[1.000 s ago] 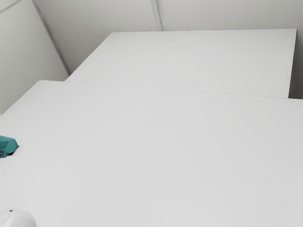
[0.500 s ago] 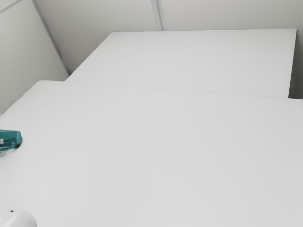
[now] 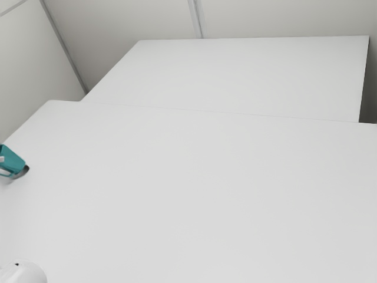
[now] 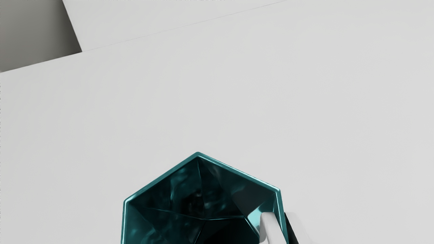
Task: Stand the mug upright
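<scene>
Wrist view: my gripper [image 4: 284, 224] is clamped on the wall of the mug [image 4: 203, 203], one finger [image 4: 270, 225] inside the mouth and the other outside, behind the rim. The mouth is open toward the hand's camera. In the exterior view the mug is at the left edge, above or on the near table [image 3: 200, 194]; if its base [image 3: 22, 172] touches there, I cannot tell. The long axis is leaning: the mouth points up and to the exterior view's left, the base down and to the right. So it is neither lying flat nor standing.

I judge that the step in hand is the turning. I should rotate slowly, holding the wall firmly, because such a thin pinch may let the mug swing. When the axis is vertical, I should lower gently until the base sits flat, and only then open.
</scene>
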